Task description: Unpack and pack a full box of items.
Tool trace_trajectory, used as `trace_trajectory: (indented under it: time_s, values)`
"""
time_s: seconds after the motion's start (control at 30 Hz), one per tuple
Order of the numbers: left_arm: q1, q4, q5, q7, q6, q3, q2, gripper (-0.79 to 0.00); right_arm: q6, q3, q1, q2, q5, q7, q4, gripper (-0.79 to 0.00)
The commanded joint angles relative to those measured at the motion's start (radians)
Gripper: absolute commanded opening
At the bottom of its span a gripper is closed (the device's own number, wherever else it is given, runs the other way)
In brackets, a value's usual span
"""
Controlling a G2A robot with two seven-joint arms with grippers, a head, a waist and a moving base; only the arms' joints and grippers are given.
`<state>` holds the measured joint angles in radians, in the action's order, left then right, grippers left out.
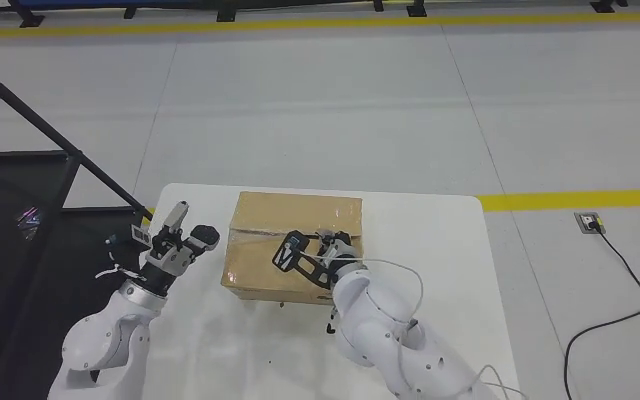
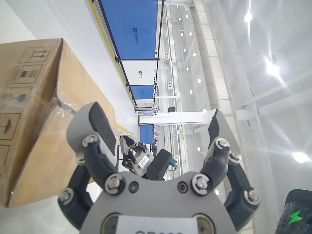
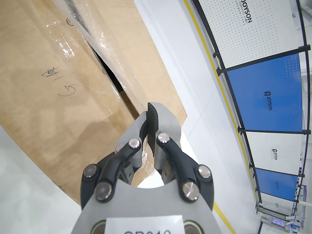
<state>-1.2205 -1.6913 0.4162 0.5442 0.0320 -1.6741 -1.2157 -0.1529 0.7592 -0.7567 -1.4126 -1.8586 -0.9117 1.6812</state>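
Evidently the right gripper [image 3: 151, 114], pinched shut at the taped seam [image 3: 93, 41] of the box [image 1: 290, 250], needed a steady pull along it; the left gripper [image 2: 156, 119] gaped wide beside the box.

Box [image 1: 290, 250]: brown corrugated cardboard, matt, slightly fibrous. Tape [image 3: 97, 32] along its top seam: clear plastic film, glossy, wrinkled. Worktop [image 1: 430, 250]: white, smooth, faint sheen. Left tool [image 2: 156, 118] and right tool [image 3: 151, 113]: matt grey finger shells, black ribbed rubbery pads [image 2: 102, 125], shiny metal screws [image 2: 114, 182].
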Motion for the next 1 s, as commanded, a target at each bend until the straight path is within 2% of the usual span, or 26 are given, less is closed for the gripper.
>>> trace_trajectory:
  time_s: [0.0, 0.37, 0.77, 0.8, 0.83, 0.87, 0.97]
  values:
    - [0.028, 0.027, -0.02, 0.0, -0.011, 0.026, 0.0, 0.0, -0.004, 0.004, -0.005, -0.002, -0.007, 0.004, -0.002, -0.785]
    - [0.152, 0.182, -0.067, -0.032, 0.012, 0.145, -0.009, 0.0, -0.023, 0.035, -0.032, -0.014, -0.05, 0.034, -0.021, -0.785]
    - [0.204, 0.268, -0.081, -0.043, 0.028, 0.193, -0.012, 0.0, -0.064, 0.044, -0.032, -0.032, -0.078, 0.051, -0.066, -0.785]
    - [0.206, 0.272, -0.082, -0.044, 0.029, 0.196, -0.013, 0.0, -0.065, 0.045, -0.032, -0.034, -0.08, 0.052, -0.067, -0.702]
    - [0.208, 0.275, -0.082, -0.045, 0.029, 0.198, -0.013, 0.0, -0.066, 0.047, -0.033, -0.035, -0.081, 0.053, -0.069, -0.477]
    - [0.209, 0.277, -0.081, -0.043, 0.029, 0.2, -0.013, 0.0, -0.068, 0.05, -0.033, -0.037, -0.081, 0.053, -0.07, -0.443]
    - [0.208, 0.278, -0.08, -0.041, 0.031, 0.204, -0.013, 0.0, -0.071, 0.059, -0.037, -0.04, -0.083, 0.056, -0.068, -0.434]
